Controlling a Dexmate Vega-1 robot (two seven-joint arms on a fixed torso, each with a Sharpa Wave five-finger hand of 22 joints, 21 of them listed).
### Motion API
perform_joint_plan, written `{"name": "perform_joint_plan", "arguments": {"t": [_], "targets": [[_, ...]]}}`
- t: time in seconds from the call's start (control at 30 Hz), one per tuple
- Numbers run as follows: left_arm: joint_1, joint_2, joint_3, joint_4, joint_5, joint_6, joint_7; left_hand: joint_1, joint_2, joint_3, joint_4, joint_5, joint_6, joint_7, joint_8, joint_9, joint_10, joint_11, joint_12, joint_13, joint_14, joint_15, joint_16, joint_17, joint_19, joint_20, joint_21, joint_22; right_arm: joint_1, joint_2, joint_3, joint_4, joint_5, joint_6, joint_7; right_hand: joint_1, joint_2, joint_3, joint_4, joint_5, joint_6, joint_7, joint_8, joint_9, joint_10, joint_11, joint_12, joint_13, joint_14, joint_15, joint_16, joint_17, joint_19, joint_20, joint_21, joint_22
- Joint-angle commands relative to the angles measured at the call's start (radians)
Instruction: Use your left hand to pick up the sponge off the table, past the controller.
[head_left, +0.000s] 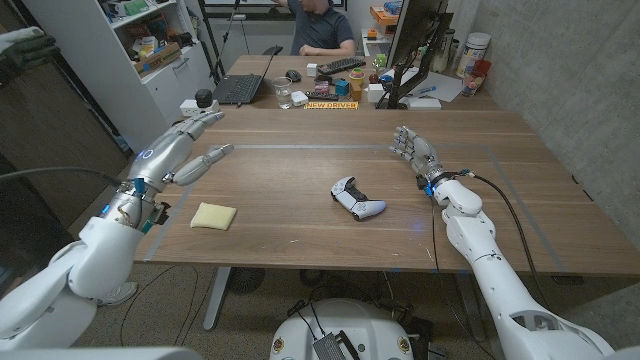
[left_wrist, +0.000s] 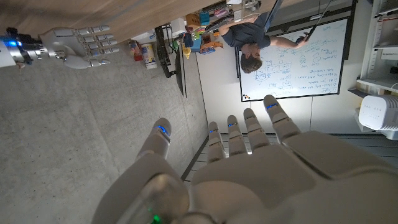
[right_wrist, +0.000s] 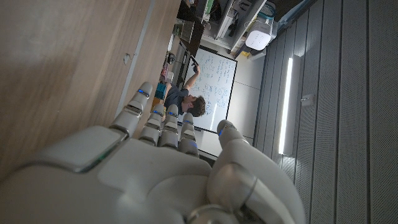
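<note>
Pale-yellow flat square sponge (head_left: 213, 216) lies on wood near the spread, empty left hand (head_left: 203, 163).

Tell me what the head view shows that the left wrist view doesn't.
Head view alone: the flat pale yellow sponge and the white and black game controller lying apart on the wooden table. Left wrist view alone: a whiteboard with writing. Both share the open left hand, the open right hand and a person behind the table.
</note>
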Motion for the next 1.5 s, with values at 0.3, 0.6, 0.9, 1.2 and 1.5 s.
{"name": "perform_joint_plan", "arguments": {"t": [0.3,0.6,0.9,1.2,1.5], "targets": [[0.035,-0.097,-0.002,-0.075,0.252,0.198,-0.053,0.01,-0.048,-0.022,-0.007,-0.005,-0.043,-0.005,-0.009,0.003,-0.025,-0.002,-0.002,0.008,-0.006,-0.005,0.004,0.007,0.026,0.016,0.007,0.002,0.019,0.003,-0.008,0.023,-0.004,0.022,0.028,-0.009,-0.007,-0.004,-0.003,0.003,0.006,0.003,0.006,0.004,0.003,-0.001,0.004,0.005,0.008,0.002,0.006,0.006,0.009,0.003,0.004,0.003],[0.011,-0.057,0.023,-0.043,0.216,0.253,-0.105,0.034,-0.104,-0.05,-0.004,0.004,-0.109,-0.027,-0.013,0.004,-0.093,-0.007,-0.01,0.007,-0.088,0.058,-0.011,0.0,0.059,0.018,0.002,-0.008,0.007,-0.004,-0.004,0.009,-0.003,0.022,0.027,-0.015,-0.01,-0.006,-0.001,0.002,0.005,0.001,0.006,0.004,0.002,0.004,0.004,0.005,0.009,0.003,0.006,0.006,0.009,0.003,0.004,0.003],[0.019,-0.015,0.059,-0.059,0.235,0.359,-0.19,0.014,-0.162,-0.098,0.007,0.014,-0.188,-0.065,-0.019,0.005,-0.14,-0.001,-0.01,0.006,-0.101,0.067,-0.004,-0.002,0.102,0.018,0.002,-0.012,0.002,-0.008,-0.001,0.008,0.0,0.026,0.026,-0.021,-0.012,-0.008,0.003,0.001,0.004,0.0,0.006,0.004,0.002,0.001,0.004,0.005,0.01,0.003,0.007,0.007,0.009,0.004,0.004,0.003],[0.028,0.033,0.089,-0.054,0.279,0.447,-0.247,0.012,-0.172,-0.118,0.01,0.02,-0.239,-0.088,-0.02,0.006,-0.178,-0.003,-0.013,0.006,-0.113,0.067,-0.005,-0.001,0.134,0.018,0.005,-0.014,0.008,-0.007,-0.008,0.021,0.0,0.034,0.034,-0.027,-0.014,-0.01,0.005,0.001,0.005,-0.001,0.006,0.004,0.004,0.001,0.004,0.005,0.01,0.002,0.006,0.007,0.009,0.005,0.004,0.003],[0.019,0.074,0.116,-0.022,0.252,0.485,-0.252,0.013,-0.177,-0.126,0.008,0.022,-0.247,-0.086,-0.017,0.006,-0.189,-0.003,-0.012,0.006,-0.124,0.073,-0.008,0.0,0.137,0.019,0.001,-0.015,0.003,-0.006,-0.009,0.019,0.001,0.042,0.035,-0.032,-0.017,-0.012,0.008,0.001,0.004,-0.001,0.006,0.004,0.003,0.002,0.004,0.005,0.01,0.002,0.006,0.007,0.01,0.005,0.004,0.003]]}}
